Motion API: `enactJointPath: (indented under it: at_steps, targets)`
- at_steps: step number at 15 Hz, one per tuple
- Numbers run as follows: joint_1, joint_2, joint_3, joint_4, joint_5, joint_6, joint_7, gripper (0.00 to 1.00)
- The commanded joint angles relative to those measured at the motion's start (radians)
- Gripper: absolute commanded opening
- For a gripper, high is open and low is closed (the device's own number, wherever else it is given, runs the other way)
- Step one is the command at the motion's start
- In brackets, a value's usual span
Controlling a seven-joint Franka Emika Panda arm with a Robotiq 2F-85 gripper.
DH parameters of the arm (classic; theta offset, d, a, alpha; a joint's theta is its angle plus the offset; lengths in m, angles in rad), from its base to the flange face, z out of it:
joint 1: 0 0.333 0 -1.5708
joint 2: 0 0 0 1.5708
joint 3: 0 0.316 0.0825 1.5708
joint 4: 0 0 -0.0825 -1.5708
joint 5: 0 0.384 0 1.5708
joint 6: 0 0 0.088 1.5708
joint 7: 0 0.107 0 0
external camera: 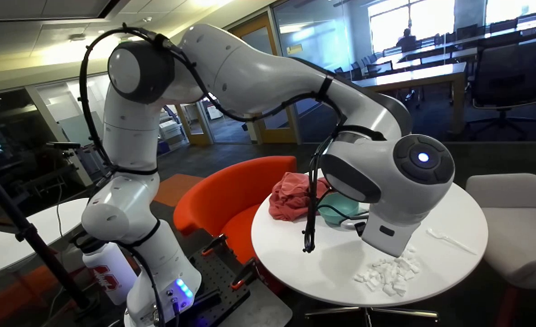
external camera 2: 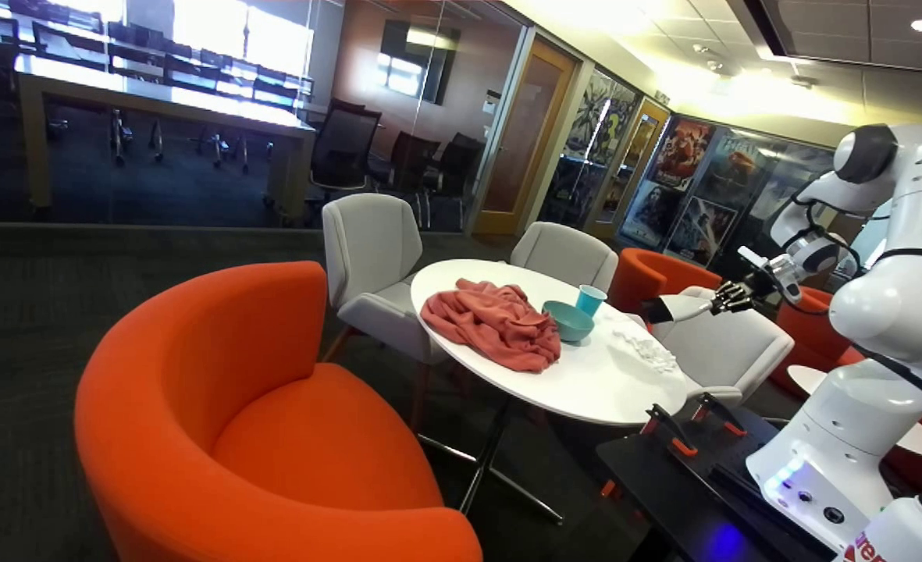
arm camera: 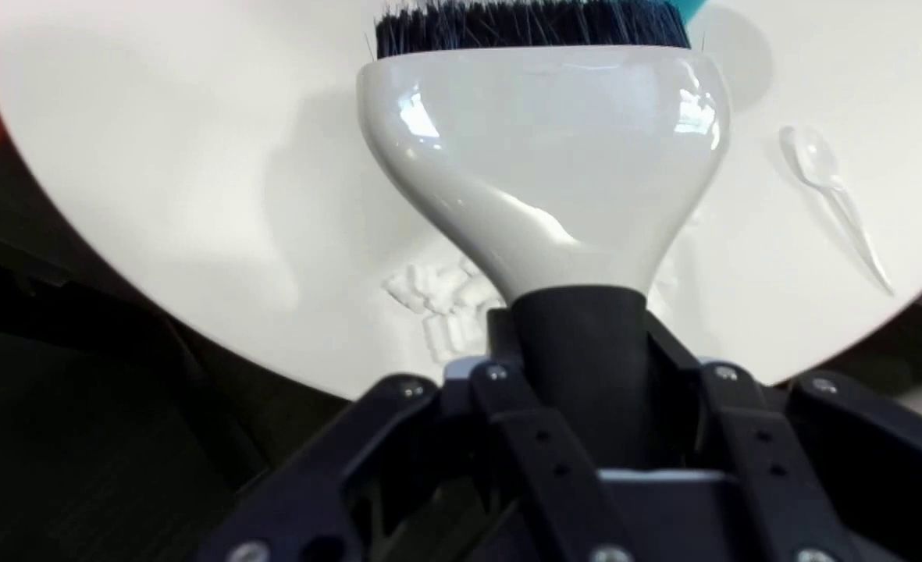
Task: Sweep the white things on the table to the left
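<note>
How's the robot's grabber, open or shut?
Shut on the brush: in the wrist view, the gripper clasps its black handle from both sides.

The robot's arm (external camera: 249,81) is glossy white and rounded, with dark grey joint covers (external camera: 156,75). A black cable (external camera: 83,86), bound on with black straps (external camera: 134,171), runs along it. Blue lights (external camera: 184,288) glow on the base (external camera: 174,268); the black tool (arm camera: 578,343) carries silver screws (arm camera: 411,388).
</note>
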Motion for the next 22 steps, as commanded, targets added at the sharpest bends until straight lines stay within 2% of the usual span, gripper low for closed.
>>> enactJointPath:
  at_steps: [1, 2, 6, 7, 8, 9, 17, 18, 19, 22]
  targets:
    - [-0.018, -0.001, 0.009, 0.002, 0.023, 0.028, 0.016, 0.14]
    - [-0.023, -0.001, 0.009, 0.002, 0.025, 0.037, 0.016, 0.39]
    - [-0.024, 0.01, 0.013, 0.001, 0.022, 0.037, 0.015, 0.39]
    - [-0.023, 0.01, 0.014, 0.001, 0.022, 0.037, 0.015, 0.14]
    - [-0.032, 0.01, 0.025, 0.004, 0.11, 0.083, 0.048, 0.14]
    - [-0.033, 0.021, 0.018, 0.018, 0.125, 0.084, 0.107, 0.14]
    - [-0.044, -0.003, 0.032, -0.021, 0.398, 0.319, 0.208, 0.14]
    - [-0.047, 0.029, 0.022, 0.006, 0.333, 0.281, 0.176, 0.14]
    - [-0.047, 0.03, 0.023, 0.005, 0.337, 0.287, 0.176, 0.39]
    - [-0.047, 0.038, 0.023, 0.005, 0.33, 0.287, 0.176, 0.39]
